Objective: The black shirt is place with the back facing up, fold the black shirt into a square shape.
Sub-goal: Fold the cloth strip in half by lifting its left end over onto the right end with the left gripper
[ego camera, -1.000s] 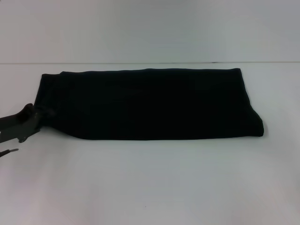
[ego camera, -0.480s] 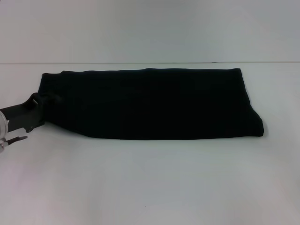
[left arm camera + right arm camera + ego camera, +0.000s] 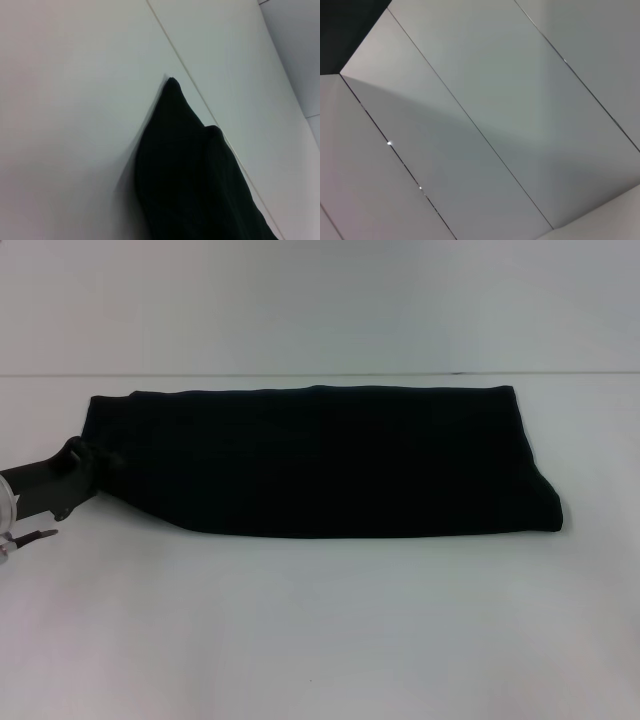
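The black shirt lies on the white table as a long flat band running left to right, plain side up. My left gripper comes in from the left edge of the head view and meets the shirt's left end, near its front corner. In the left wrist view the black shirt fills the lower part, with one corner ending in a point. My right gripper does not show in any view.
A seam in the table runs just behind the shirt, with more table beyond. A thin wire hangs under the left arm. The right wrist view shows only pale panels with seams.
My left gripper has moved to the right, from just off the shirt's left front corner onto its left end. Over the last half second it has hardly moved. The shirt lies as before.
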`<state>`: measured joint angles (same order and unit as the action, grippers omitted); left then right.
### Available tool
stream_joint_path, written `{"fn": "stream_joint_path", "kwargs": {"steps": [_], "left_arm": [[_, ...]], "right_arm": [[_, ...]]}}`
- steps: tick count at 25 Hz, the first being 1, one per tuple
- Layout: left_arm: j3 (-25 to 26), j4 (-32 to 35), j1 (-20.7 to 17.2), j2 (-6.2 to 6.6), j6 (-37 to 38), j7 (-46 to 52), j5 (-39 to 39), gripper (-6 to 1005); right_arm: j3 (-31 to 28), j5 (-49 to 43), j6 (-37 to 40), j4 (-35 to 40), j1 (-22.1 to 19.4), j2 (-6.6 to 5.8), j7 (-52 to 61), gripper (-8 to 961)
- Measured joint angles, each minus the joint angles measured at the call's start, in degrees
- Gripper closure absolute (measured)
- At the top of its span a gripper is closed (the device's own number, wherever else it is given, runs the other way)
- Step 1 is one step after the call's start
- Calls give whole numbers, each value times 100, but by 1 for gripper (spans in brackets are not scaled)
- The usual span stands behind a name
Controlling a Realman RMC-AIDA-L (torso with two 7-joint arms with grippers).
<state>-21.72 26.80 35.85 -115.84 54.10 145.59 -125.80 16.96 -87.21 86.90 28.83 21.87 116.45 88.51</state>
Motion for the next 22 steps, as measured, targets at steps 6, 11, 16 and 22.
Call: {"fn": "stream_joint_path", "kwargs": {"steps": [6,11,16,22], "left_arm": [[-1,2,4,0,4,-138,1,852],[19,-25,-10,0,135,-906,264,929],[156,126,-250,-57,210,-1230,518,965],[536,317,-603,-79,309,-1144,534,964]], "right_arm": [[0,3,-15,0,10,0,0,70],[-7,3,-34,0,9,3,0,71],[-36,3,-45,0,-11,7,7,69],[-62,3,-60,0,-46,-12,44,70]]}}
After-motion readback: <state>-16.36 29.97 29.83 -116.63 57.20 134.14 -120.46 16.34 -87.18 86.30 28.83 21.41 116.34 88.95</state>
